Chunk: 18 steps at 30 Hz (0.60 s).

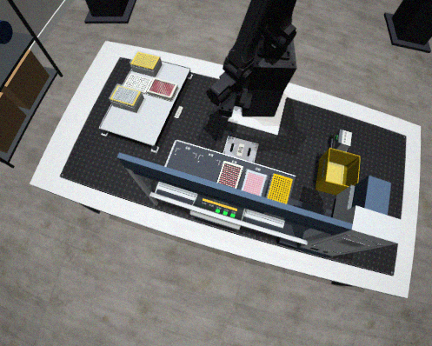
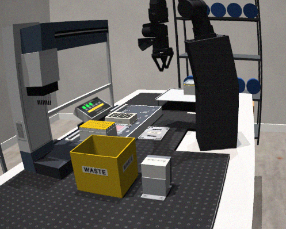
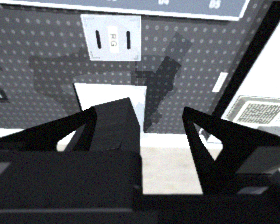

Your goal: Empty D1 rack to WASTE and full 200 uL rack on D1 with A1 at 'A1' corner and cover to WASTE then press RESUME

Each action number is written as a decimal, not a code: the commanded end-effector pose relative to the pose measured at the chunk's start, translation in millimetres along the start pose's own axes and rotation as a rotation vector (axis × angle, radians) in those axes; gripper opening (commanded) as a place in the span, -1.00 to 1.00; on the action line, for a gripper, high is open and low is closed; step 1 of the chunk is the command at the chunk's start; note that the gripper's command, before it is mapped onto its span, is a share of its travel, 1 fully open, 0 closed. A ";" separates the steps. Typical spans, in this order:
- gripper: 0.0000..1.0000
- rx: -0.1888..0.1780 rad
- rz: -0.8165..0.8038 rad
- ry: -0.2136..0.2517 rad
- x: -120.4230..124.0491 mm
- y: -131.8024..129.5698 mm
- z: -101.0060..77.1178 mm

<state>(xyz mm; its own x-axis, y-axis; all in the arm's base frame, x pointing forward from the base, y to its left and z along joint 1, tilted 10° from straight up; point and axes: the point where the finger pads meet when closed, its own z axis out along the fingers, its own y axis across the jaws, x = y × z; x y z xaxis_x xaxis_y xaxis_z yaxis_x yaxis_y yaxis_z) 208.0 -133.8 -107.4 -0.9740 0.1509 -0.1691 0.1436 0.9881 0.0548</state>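
- The gripper (image 2: 162, 64) is seen high above the dark mat, fingers spread wide with nothing between them; in the wrist view both fingers are seen splayed over bare mat and white table edge.
- The RG nest (image 3: 111, 38) lies directly ahead of and below the fingers in the wrist view, well apart from them; from above it (image 1: 242, 149) sits just past the gripper (image 1: 220, 93) toward the deck.
- The yellow tip rack on the deck (image 1: 280, 189) stands well beyond the gripper and off to one side of it, past the RG nest, at the end of the deck row next to the pink plate (image 1: 253, 182) and the red-and-white labware (image 1: 229, 175).
- The shelf tray (image 1: 133, 126) lies to the gripper's other side, carrying a yellow rack (image 1: 145, 62), a white gridded item (image 1: 137, 81), a red item (image 1: 162, 88) and a yellow-rimmed grey rack (image 1: 125, 96); none is touched.
- The yellow bin marked WASTE (image 2: 102, 170) stands far from the gripper, beyond the deck rack, with a small grey box (image 2: 156, 176) just beside it.
- Whether the bin holds anything cannot be told.
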 end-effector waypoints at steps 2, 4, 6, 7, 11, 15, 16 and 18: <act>1.00 0.017 0.057 -0.024 -19.8 15.8 -3.4; 1.00 0.017 0.057 -0.024 -19.8 15.8 -3.4; 1.00 0.016 0.058 -0.024 -26.7 24.2 -3.8; 1.00 0.015 0.058 -0.024 -31.0 28.1 -4.1; 1.00 0.014 0.058 -0.026 -41.6 46.4 -4.3; 1.00 0.011 0.059 -0.016 -46.7 61.3 -2.0; 1.00 0.010 0.059 -0.010 -43.9 61.7 -1.1; 1.00 0.010 0.079 0.005 -33.0 58.8 -0.4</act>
<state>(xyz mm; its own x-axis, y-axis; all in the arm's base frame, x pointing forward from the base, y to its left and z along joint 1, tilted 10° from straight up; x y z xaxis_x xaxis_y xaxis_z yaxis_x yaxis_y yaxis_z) 254.3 -77.5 -97.9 -0.9713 0.1579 -0.1781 0.1505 0.9871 0.0546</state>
